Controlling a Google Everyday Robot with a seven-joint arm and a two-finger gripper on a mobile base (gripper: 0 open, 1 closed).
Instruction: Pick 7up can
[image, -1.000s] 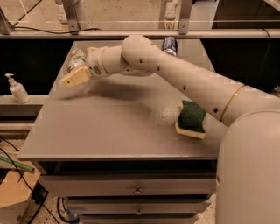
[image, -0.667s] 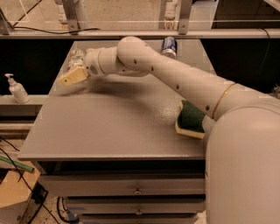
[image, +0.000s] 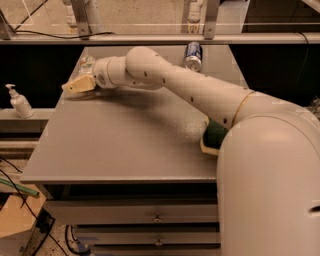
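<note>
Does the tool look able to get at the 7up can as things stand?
Probably yes. The tool sits at the far left of the table, just in front of the 7up can, with nothing visible between them; the blue can stands well away.

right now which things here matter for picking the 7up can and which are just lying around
Belongs to the job:
- 7up can, back left corner of the table
- end effector, low over the table just in front of that can

Just lying about:
- dark blue can, at the back
- green sponge, near the right edge
- pump bottle, on the ledge off to the left
</note>
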